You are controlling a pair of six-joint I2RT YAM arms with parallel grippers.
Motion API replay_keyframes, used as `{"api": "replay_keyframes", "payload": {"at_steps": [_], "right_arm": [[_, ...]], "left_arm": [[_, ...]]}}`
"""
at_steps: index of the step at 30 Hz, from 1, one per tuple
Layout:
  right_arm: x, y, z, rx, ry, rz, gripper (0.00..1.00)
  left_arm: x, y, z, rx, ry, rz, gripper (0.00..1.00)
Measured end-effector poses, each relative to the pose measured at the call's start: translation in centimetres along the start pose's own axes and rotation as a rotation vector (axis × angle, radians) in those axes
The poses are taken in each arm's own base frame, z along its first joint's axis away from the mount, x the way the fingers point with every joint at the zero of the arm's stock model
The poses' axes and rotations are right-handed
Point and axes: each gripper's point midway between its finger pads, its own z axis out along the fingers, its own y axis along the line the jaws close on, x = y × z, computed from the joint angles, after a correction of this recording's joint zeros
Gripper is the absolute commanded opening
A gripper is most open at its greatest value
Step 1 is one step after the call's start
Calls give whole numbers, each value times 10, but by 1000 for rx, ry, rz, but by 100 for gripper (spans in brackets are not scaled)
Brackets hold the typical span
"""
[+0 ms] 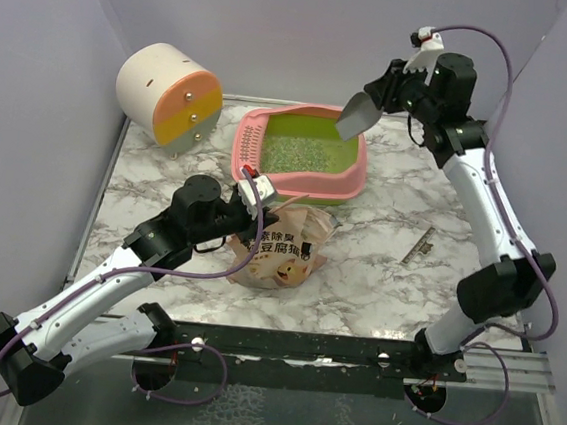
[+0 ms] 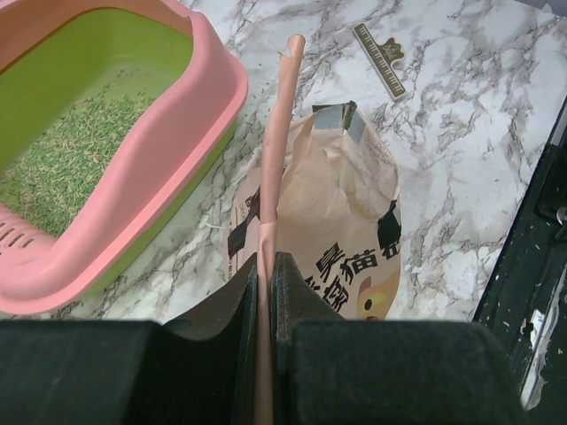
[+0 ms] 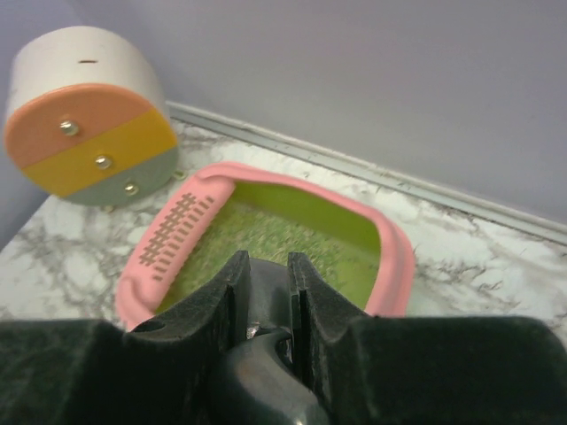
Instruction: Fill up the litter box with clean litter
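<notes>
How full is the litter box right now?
Partly filled: clean litter lies on the floor of the litter box in a shallow layer; the green walls stand bare above it.

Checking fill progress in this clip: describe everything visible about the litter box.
The litter box is a rounded-rectangular pink plastic tray with a lime-green basin and a slotted pink sieve at one end. It sits flat at the back of the marbled table. Pale green-grey litter thinly covers the basin floor. The grey scoop hangs above the other end.
</notes>
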Motion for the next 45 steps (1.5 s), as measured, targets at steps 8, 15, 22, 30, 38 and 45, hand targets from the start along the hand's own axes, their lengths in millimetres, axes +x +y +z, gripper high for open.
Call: {"api": "replay_keyframes", "payload": {"at_steps": [8,15,22,30,38,45], "right_arm": [[3,67,-96,-167,-11,60,1],[51,121,-132,-308,91,79,1],[110,150,-136,-369,221,83,1],[159,163,-134,-366,309,73,1],[213,179,-123,-328,336,23,1],[248,177,-113,-203,229,36,1]], "left_arm": [[0,-1,0,3,0,0,0],[-1,-1,-1,5,-4,-2,0],[-2,-4,-5,10,-10,-17,0],[-2,-7,-6,21,-10,-44,0],[-2,-9,-6,28,-11,-61,0],[-2,-10,-5,31,-13,-66,0]]}}
